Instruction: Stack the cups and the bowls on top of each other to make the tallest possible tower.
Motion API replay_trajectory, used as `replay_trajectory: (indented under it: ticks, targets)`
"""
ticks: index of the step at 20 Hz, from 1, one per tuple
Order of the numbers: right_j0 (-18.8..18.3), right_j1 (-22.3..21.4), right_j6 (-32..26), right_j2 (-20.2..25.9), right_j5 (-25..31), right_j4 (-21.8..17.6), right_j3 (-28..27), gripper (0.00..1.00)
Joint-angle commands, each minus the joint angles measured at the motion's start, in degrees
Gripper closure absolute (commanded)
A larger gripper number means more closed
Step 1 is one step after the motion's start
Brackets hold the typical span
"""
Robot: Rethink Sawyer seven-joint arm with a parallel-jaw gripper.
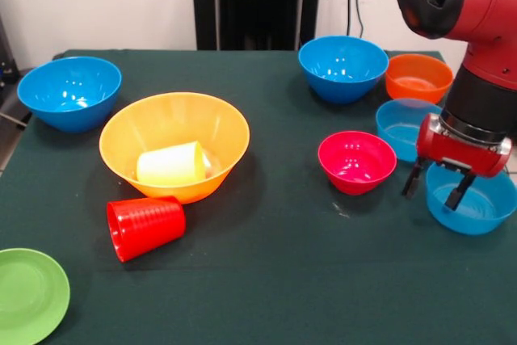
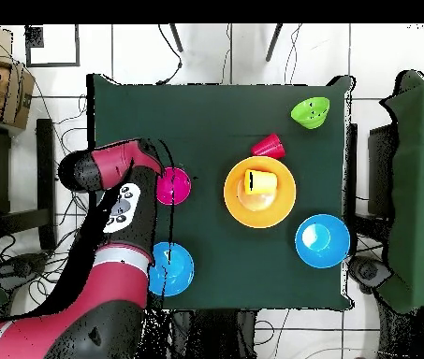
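Note:
The big yellow-orange bowl [image 1: 133, 139] stands left of centre, with the yellow cup [image 1: 170, 165] lying on its side inside it. The red ribbed cup [image 1: 145, 226] lies on its side on the cloth, just in front of that bowl. My gripper [image 1: 436, 185] is open at the right, its fingers [image 1: 413, 179] low on either side of the rim of a paler blue bowl [image 1: 485, 208]. The pink-red bowl [image 1: 356, 161] stands just left of it. The overhead view shows the yellow-orange bowl [image 2: 236, 206], yellow cup [image 2: 260, 183], red cup [image 2: 268, 146] and pink-red bowl [image 2: 174, 185]. There the arm hides the gripper.
A second paler blue bowl [image 1: 400, 123], the orange bowl [image 1: 418, 77] and a deep blue bowl [image 1: 343, 66] stand behind the gripper. Another deep blue bowl [image 1: 70, 90] is at the far left, and the light green bowl [image 1: 28, 292] at the front left corner.

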Motion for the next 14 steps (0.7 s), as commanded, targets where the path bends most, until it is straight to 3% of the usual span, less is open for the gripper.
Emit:
replay_trajectory:
  ticks: [1,2,14]
  targets:
    - [1.2,0.6,6.9,1.0,-0.9,-0.1,-2.0,0.00]
    - [1.8,0.9,7.8,-0.2,-1.9,-0.1,-2.1,1.00]
    - [1.8,1.1,8.4,-0.8,-3.9,0.5,-1.7,1.00]
